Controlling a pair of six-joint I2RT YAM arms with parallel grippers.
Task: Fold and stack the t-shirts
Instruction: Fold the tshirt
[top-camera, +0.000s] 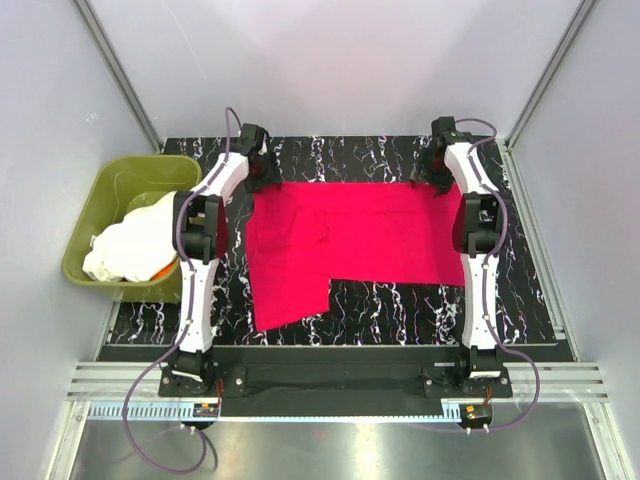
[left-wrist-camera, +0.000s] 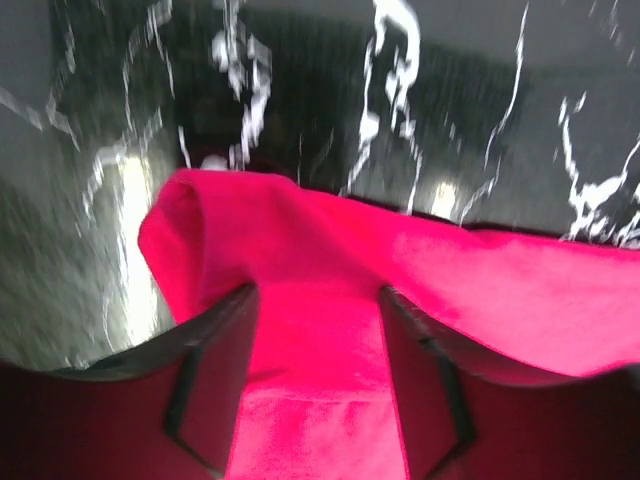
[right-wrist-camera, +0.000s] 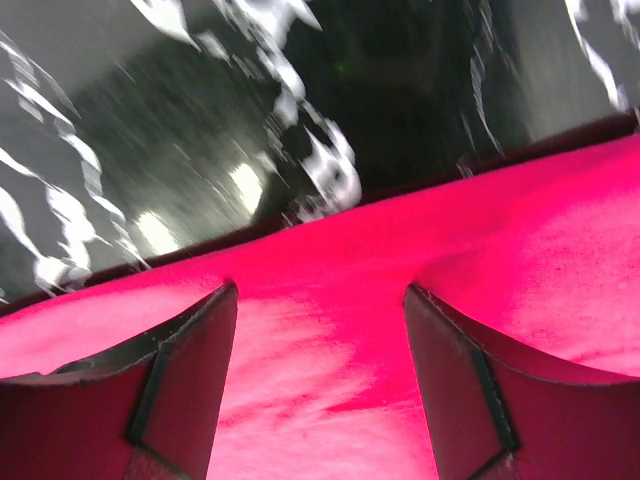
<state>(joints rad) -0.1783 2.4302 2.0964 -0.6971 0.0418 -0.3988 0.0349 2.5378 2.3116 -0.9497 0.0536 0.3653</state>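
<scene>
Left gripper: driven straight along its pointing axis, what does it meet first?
The red t-shirt: cloth lies between and just ahead of the open fingertips of the left gripper. Beyond its folded edge is only the black marbled table. Blur hides depth.

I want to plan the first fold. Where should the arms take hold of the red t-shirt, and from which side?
Probably take the red t-shirt by its far edge, near both far corners, from above: it lies flat, and the open left gripper and right gripper hover there.
</scene>
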